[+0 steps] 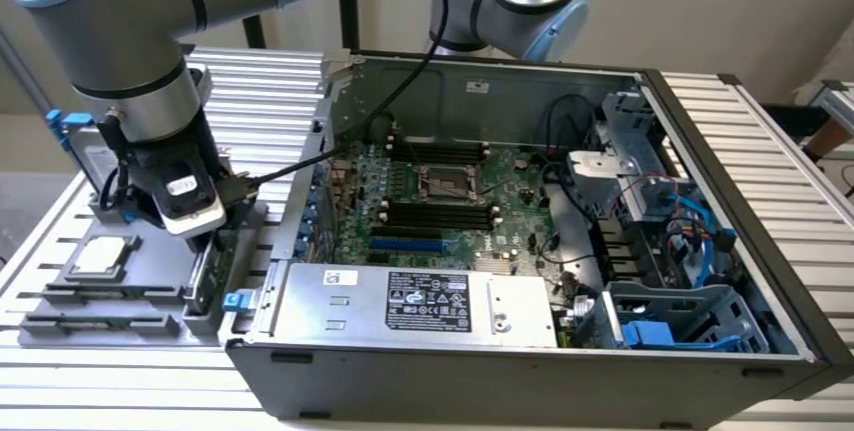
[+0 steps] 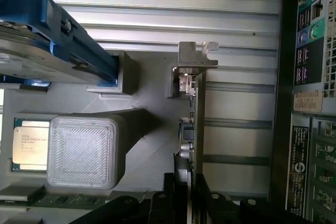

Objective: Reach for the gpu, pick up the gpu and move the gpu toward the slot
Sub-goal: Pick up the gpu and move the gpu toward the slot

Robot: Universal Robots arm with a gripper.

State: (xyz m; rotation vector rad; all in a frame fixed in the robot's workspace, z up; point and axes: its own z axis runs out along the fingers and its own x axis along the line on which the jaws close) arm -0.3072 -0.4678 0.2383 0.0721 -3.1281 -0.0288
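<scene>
The gpu [image 2: 197,114] stands on its edge in a grey fixture [image 2: 152,93], a thin green card with its silver bracket [image 2: 195,56] at the far end. My gripper [image 2: 188,203] straddles the card's near end, one black finger [image 2: 170,203] on each side, pressed against it. In the exterior view the gripper [image 1: 207,239] is low over the fixture at the left of the open computer case, and the gpu [image 1: 200,276] shows below it as a thin edge. Blue expansion slots [image 1: 407,247] lie on the motherboard inside the case.
A square silver chip [image 1: 104,256] and a hard drive in a blue frame [image 2: 37,35] sit in the same fixture. A grey printed block [image 2: 84,150] stands beside the card. The case wall [image 1: 307,221] rises just to the exterior view's right. A power supply [image 1: 414,301] fills the case front.
</scene>
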